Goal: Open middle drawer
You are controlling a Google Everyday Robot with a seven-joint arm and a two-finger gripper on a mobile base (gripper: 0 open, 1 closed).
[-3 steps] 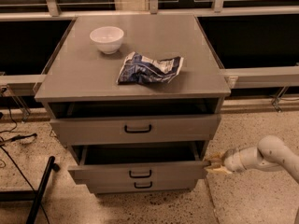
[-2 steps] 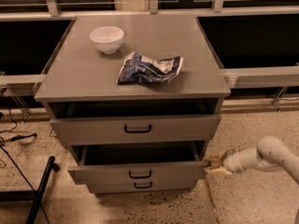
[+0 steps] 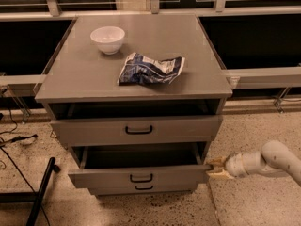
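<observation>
Barely anything has shifted in the last second: my jaws (image 3: 214, 168) have moved slightly and the middle drawer (image 3: 108, 177) has come a little further out. Right now the jaws are low at the cabinet's side, tips hard up against the near end of that drawer's front. They are shut. I grip nothing I can be sure of, though they may straddle the front's edge. Progress, as I judge it: the drawer is already pulled well out, its dark inside showing behind the front. The opening looks mostly done, with perhaps a last bit of travel and my backing off still left. Its black loop handle (image 3: 141, 178) lies further along the front from my tips, untouched. The front faces out into the room, and its long axis is level, running straight away from my tips across the cabinet. Above my jaws the top drawer (image 3: 94, 131) stands slightly out. Higher up, the counter (image 3: 84, 79) carries a white bowl (image 3: 107, 39) and a crumpled bag (image 3: 150, 68).
</observation>
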